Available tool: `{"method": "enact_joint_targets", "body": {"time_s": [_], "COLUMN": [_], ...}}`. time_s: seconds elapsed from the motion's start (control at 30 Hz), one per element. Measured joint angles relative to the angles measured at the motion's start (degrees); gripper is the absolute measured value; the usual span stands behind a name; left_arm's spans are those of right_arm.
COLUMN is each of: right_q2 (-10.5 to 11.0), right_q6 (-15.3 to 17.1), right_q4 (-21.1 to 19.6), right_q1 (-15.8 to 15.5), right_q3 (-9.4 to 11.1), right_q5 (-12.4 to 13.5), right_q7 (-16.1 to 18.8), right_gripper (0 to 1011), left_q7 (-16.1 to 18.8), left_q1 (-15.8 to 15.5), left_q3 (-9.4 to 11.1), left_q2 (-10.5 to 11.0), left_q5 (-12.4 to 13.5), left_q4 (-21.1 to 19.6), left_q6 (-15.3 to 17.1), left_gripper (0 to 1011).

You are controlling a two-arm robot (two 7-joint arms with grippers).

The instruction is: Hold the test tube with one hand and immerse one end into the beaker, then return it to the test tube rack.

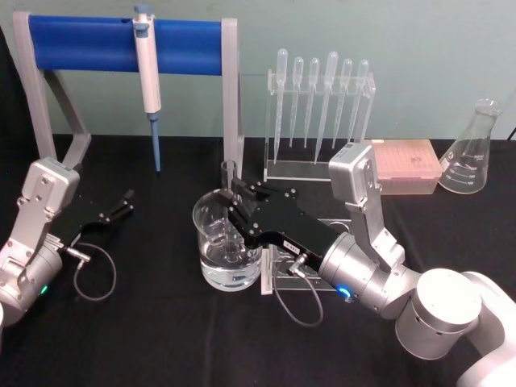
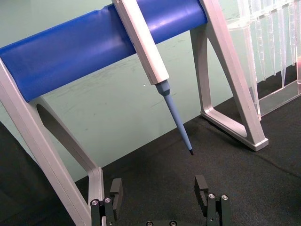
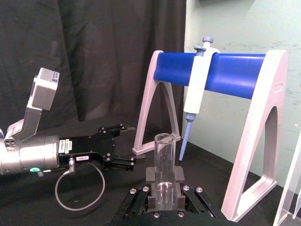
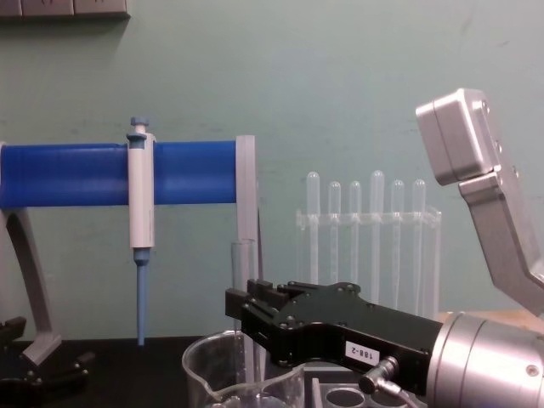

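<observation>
1. In the head view, the right gripper (image 1: pixel 234 203) is clamped on the long clear glass test tube (image 1: pixel 228 173). The tube stands upright inside the wide clear glass beaker (image 1: pixel 205 234), with its open rim above the beaker's rim.
2. The right wrist view adds the grip itself: we see the tube (image 3: pixel 164 160) pinched between two black pads (image 3: pixel 151 181), with its open rim clear above them.
3. The chest view gives the side: the tube (image 4: pixel 244 259) rises behind the right gripper (image 4: pixel 242 316), over the beaker's spouted rim (image 4: pixel 200 361). Its lower end is cut off at the frame's edge.
4. The left gripper (image 1: pixel 125 204) sits low over the black table (image 1: pixel 161 339) on the robot's left. The left wrist view shows its jaws (image 2: pixel 159 190) spread apart and empty, below the blue-tipped white pipette (image 2: pixel 141 42) that hangs on the blue-barred stand (image 2: pixel 70 52).
5. Clear liquid (image 1: pixel 230 270) lies in the beaker, but through glass on glass we cannot tell whether the tube's rounded end is in it.
</observation>
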Motion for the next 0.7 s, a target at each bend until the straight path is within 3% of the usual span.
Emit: {"method": "enact_joint_targets", "body": {"time_s": [0.7], "right_q2": [0.0], "right_q6": [0.0], "right_q4": [0.0], "right_q1": [0.0], "right_q3": [0.0], "right_q5": [0.0], "right_q7": [0.0], "right_gripper": [222], "left_q7": [0.0], "left_q1": [0.0], "left_q3": [0.0], "left_q2": [0.0], "left_q5": [0.0], "left_q4": [0.0], "left_q6": [0.0], "left_gripper": [1000]}}
